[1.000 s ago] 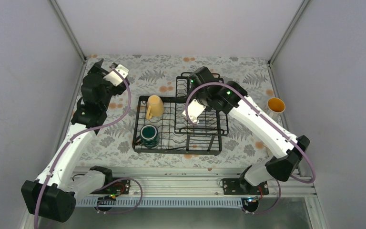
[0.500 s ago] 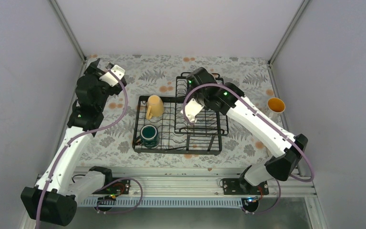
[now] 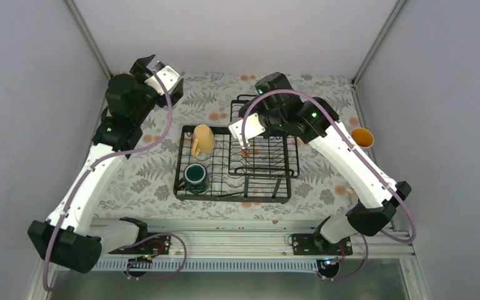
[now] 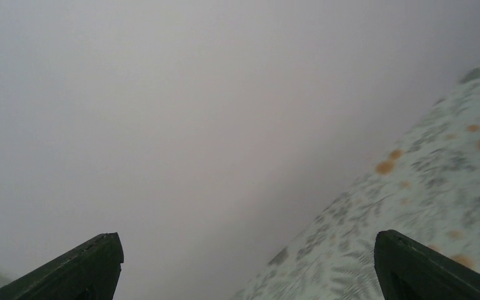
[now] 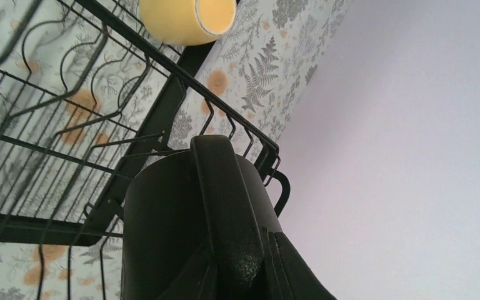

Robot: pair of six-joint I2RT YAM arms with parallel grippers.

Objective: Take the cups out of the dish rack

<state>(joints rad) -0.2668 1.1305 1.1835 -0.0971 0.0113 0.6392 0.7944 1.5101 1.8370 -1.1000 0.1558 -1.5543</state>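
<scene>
The surface [image 3: 144, 175] carries a grey fern-leaf print on white, dotted with orange blotches. The rack [image 3: 225, 197] is black wire. In it sit a pale yellow mug [image 3: 203, 139] and a dark teal-green mug [image 3: 195, 177]. A black mug [image 5: 181, 231] shows matte and slightly speckled on its handle. Far right on the surface, a white mug [image 3: 361, 139] is orange inside. Both arms [image 3: 84, 194] are white with black joints and purple cables [image 3: 165, 119]. The left claw [image 4: 247, 236] has dark greenish-black fingers. The walls [image 3: 237, 31] are plain pale lilac-grey.
</scene>
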